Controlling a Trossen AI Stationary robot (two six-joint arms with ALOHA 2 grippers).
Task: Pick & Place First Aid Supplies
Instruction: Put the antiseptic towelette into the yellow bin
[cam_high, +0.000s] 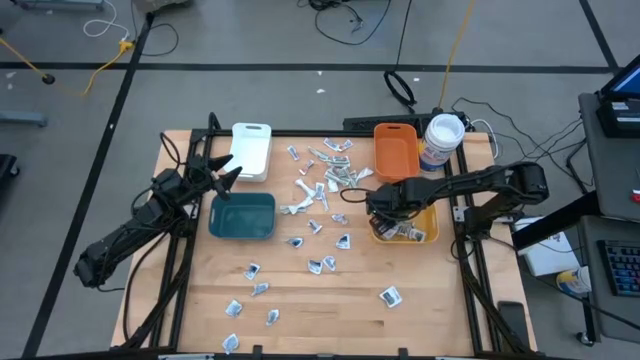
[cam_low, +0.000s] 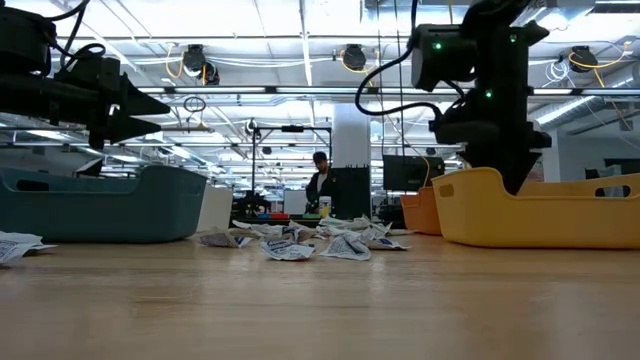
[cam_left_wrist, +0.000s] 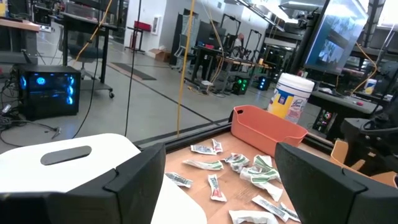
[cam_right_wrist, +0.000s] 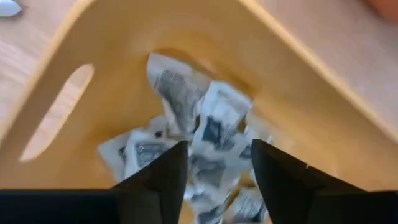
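Your right pincer (cam_right_wrist: 214, 180) hangs spread and empty over the yellow bin (cam_high: 432, 222) with packets (cam_right_wrist: 205, 134) piled inside, so this looks like the drop step; next, go left for the loose supplies (cam_high: 325, 175) mid-surface, left pincer (cam_high: 228, 172) spread, idle above the teal bin (cam_high: 243, 216).

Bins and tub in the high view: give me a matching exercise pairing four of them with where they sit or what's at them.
Column 1:
1. white bin
2. teal bin
3. yellow bin
4. white-lidded tub

Column 2:
A. right gripper open above it, packets inside
B. far edge, beside the orange bin
C. far-left part of the table, beyond the teal bin
D. just in front of the open left gripper

Pairs: 1-C, 2-D, 3-A, 4-B
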